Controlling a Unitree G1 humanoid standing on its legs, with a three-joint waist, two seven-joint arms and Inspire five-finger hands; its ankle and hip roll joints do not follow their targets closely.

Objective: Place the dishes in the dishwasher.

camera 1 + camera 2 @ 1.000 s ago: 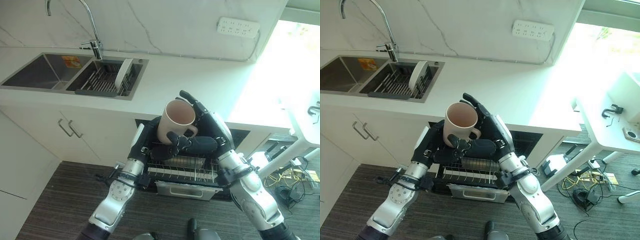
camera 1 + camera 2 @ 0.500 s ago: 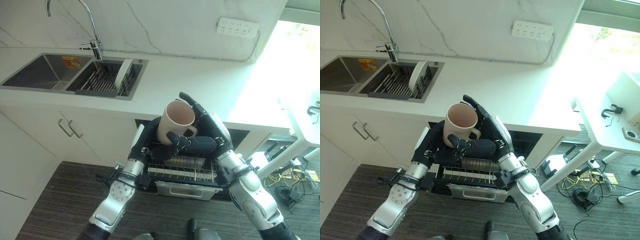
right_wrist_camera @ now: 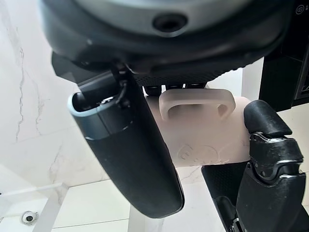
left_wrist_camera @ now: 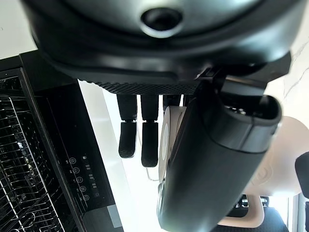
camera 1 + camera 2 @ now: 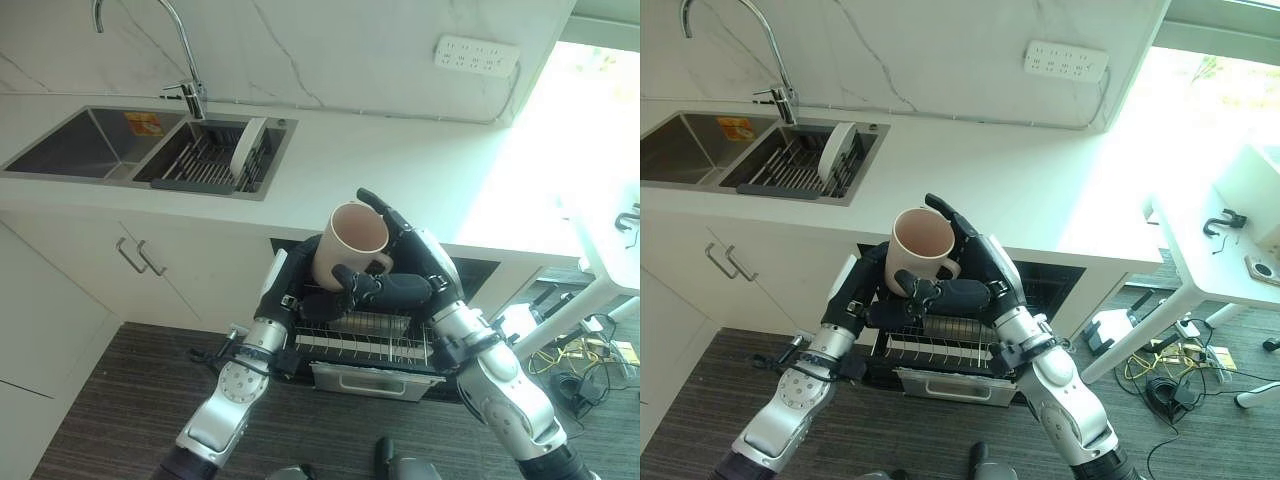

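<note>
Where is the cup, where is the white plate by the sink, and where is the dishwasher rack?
cup [image 5: 345,245], left eye view, on its outer side wall.
white plate [image 5: 245,148], left eye view, on its face, standing in the sink rack.
dishwasher rack [image 5: 385,342], left eye view, on its wire grid.

Kitchen: sink [image 5: 95,143], faucet [image 5: 180,45], white countertop [image 5: 380,160], open dishwasher [image 5: 365,340].

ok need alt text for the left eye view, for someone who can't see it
The robot's left hand holds a pale mug above the pulled-out dishwasher rack, with the open right hand close against the mug's other side. Behind, a white counter has a sink with a plate standing in its drainer.
</note>
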